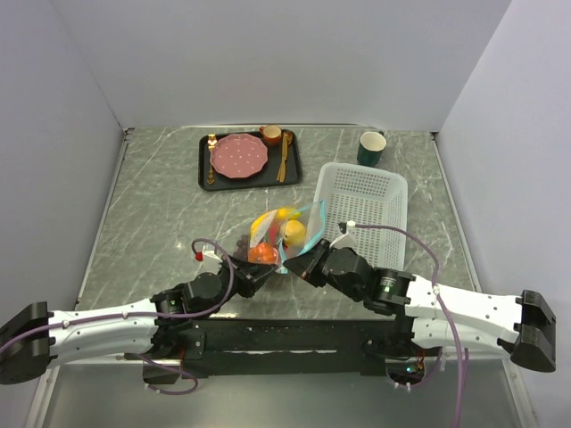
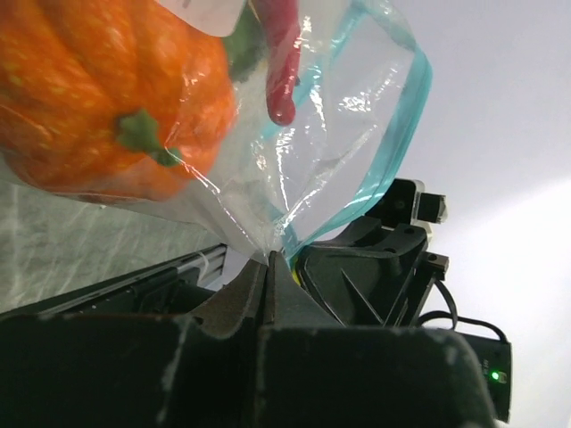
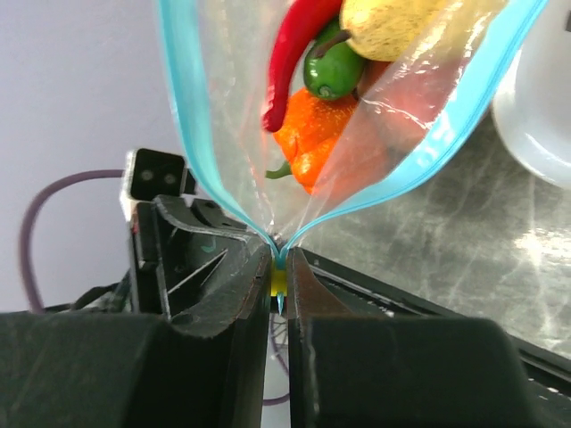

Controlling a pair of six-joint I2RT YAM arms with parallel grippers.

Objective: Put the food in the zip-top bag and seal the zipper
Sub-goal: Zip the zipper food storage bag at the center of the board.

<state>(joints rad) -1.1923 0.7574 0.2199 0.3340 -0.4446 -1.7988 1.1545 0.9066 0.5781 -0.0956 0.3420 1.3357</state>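
Observation:
The clear zip-top bag hangs between my two grippers above the table's middle front. Inside it are an orange pumpkin-like fruit, a red chili, a yellow fruit and a small green piece. My left gripper is shut on the bag's plastic at its near corner. My right gripper is shut on the teal-blue zipper where its two strips meet. Above that point the mouth gapes open.
A white mesh basket stands right of the bag. A black tray at the back holds a pink plate, gold cutlery and an orange cup. A dark green cup stands at the back right.

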